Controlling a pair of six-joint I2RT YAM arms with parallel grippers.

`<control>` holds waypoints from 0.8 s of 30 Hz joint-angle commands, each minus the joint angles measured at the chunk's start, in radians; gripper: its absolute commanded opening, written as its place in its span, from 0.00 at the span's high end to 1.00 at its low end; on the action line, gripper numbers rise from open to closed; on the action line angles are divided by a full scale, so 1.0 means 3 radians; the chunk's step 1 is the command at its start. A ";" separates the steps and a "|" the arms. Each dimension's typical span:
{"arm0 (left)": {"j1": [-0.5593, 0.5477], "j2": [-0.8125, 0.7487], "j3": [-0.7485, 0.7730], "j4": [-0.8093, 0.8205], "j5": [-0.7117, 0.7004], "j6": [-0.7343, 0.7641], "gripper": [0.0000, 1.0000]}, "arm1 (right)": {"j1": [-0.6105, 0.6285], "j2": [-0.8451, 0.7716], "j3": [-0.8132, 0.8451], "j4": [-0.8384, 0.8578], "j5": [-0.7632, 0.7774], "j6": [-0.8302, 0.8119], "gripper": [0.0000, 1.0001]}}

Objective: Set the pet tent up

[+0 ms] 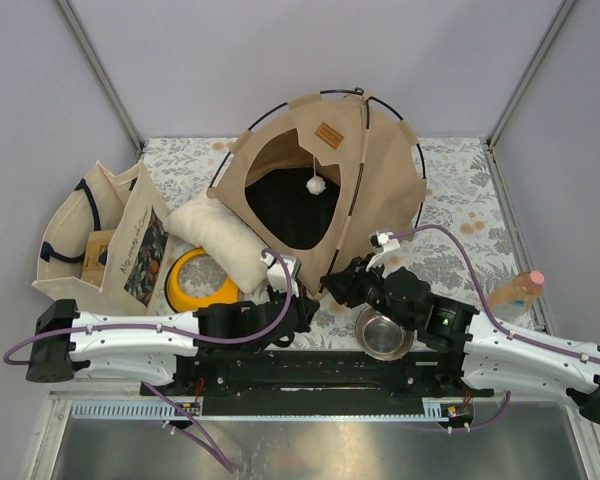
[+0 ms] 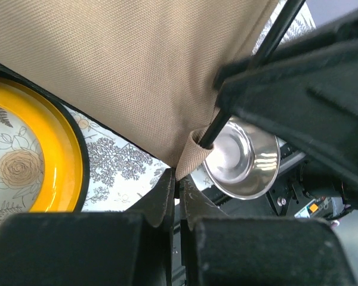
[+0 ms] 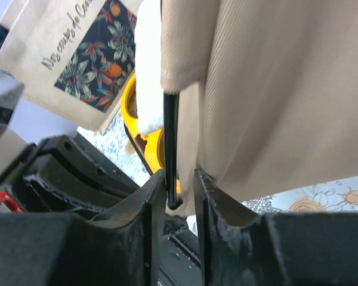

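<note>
1. Down at the near edge, the left gripper [image 2: 178, 179] is pinched tight on the tip of the front corner tab [image 2: 193, 154] of the pet tent [image 1: 380, 180], to the left of the steel bowl [image 1: 383, 333].
2. Just beside it, the right gripper [image 3: 180, 179] stands a little parted. The thin black pole [image 3: 171, 137] runs down between its fingers with a gap on one side, so nothing is truly clamped there.
3. Seen from the left wrist, the pole's end goes into the tan tab, so the step in hand looks like seating a pole end at the front corner.
4. Farther back, the tent stands domed at mid-table with its doorway facing the arms and the white pompom [image 1: 316, 185] hanging in the opening. The fluffy cushion [image 1: 225, 240] and the tote bag [image 1: 110, 240] lie to its left.
5. The next move probably calls for the right gripper to close on the pole. The left should let the tab go gently, since a bowed pole may spring.
</note>
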 commanded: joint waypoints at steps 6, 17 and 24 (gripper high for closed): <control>-0.0073 0.0018 0.0123 0.0035 0.0209 -0.0023 1.00 | -0.0078 -0.0200 0.0235 -0.0231 0.0608 -0.0162 0.55; -0.0073 -0.0002 0.0123 0.0030 0.0230 -0.0018 1.00 | -0.0073 0.0005 0.0342 -0.0150 0.0527 -0.0172 0.95; -0.0073 -0.0018 0.0169 0.0255 0.0204 0.0161 1.00 | -0.0078 0.0097 0.0204 -0.0003 0.0332 -0.0070 1.00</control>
